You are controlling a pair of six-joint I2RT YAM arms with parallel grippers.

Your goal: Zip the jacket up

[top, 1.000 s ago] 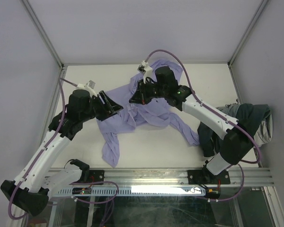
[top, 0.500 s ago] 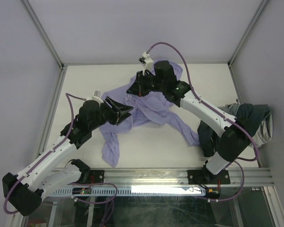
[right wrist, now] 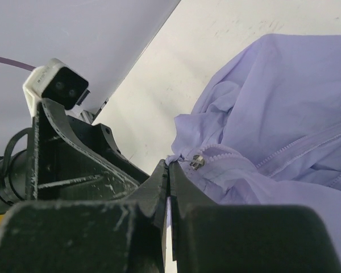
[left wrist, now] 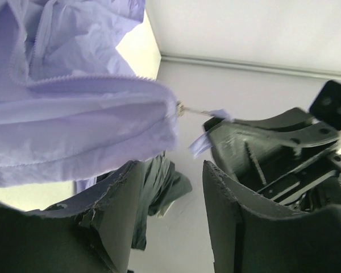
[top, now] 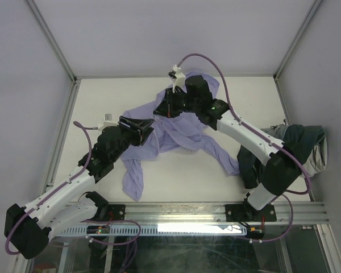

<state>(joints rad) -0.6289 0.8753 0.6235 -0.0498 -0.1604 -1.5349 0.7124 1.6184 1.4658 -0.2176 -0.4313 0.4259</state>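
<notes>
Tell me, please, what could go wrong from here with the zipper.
1. The left tool is open and holds nothing, so a pull may drag the whole jacket instead of closing it.
2. The right tool pinches only a thin bit beside the slider; it could slip out.
3. Wrinkled fabric near the teeth might jam.

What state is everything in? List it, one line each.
jacket: crumpled on the table, zip appears undone, one edge held up.
left claw: open, empty, beside the jacket's edge.
right claw: shut on the jacket next to the zipper slider.
dark garment: bunched up at the right side.
</notes>
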